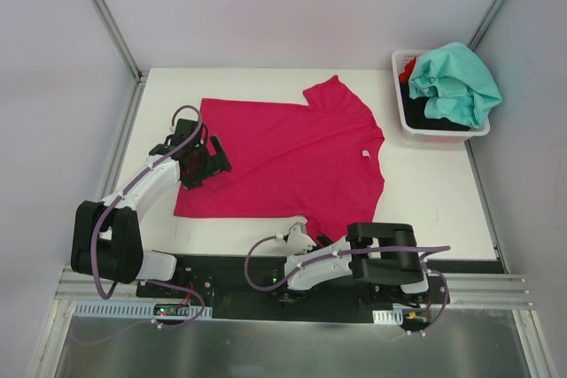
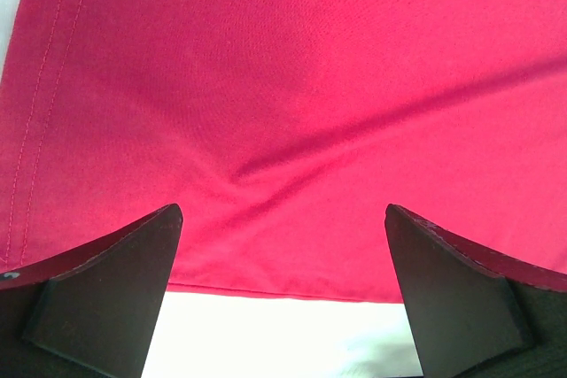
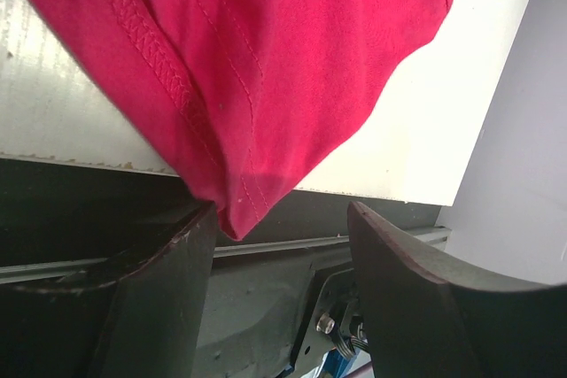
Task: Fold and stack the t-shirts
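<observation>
Magenta-pink t-shirt (image 1: 283,152) lies spread on the tabletop (image 1: 425,192). Left jaws are wide open over its hem; right jaws, apart, flank its corner at the near edge. White basket (image 1: 443,136) holding teal t-shirt (image 1: 456,86) stands far right.

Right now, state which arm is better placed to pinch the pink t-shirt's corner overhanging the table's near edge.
Right: the corner hangs between the right fingers; the left fingers hover open elsewhere over the t-shirt.

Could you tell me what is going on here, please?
A pink t-shirt lies spread flat on the table. The left pincer hovers open over one edge; the open right pincer has a cloth corner between its fingers at the near edge. A teal t-shirt waits in the basket.
</observation>
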`<state>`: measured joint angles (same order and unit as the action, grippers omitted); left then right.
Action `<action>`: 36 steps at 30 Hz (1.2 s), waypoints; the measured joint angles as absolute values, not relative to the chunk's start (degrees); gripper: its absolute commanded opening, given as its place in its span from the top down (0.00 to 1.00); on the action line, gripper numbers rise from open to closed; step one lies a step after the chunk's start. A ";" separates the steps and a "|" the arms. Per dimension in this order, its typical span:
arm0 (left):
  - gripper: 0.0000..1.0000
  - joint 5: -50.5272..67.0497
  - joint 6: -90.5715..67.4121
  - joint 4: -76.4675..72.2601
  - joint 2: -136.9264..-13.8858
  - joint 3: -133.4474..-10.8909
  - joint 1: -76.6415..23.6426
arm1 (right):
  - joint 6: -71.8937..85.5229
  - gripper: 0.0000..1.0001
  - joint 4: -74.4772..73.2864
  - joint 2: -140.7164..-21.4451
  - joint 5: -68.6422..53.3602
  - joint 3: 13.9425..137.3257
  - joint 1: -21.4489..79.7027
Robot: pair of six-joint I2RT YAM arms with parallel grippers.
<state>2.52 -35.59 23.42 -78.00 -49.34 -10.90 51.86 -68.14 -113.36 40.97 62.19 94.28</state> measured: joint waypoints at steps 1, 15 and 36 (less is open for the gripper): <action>0.01 2.52 -35.59 23.42 -78.00 -49.34 -10.90 | 51.86 0.36 -68.07 -113.36 40.99 62.11 94.21; 0.01 2.52 -35.59 24.91 -77.97 -49.34 -10.96 | 51.48 0.85 -65.17 -113.36 40.91 62.04 94.21; 0.01 -1.87 -36.62 26.81 -77.97 -49.32 -12.75 | 51.83 0.99 -68.93 -109.91 40.12 64.07 94.06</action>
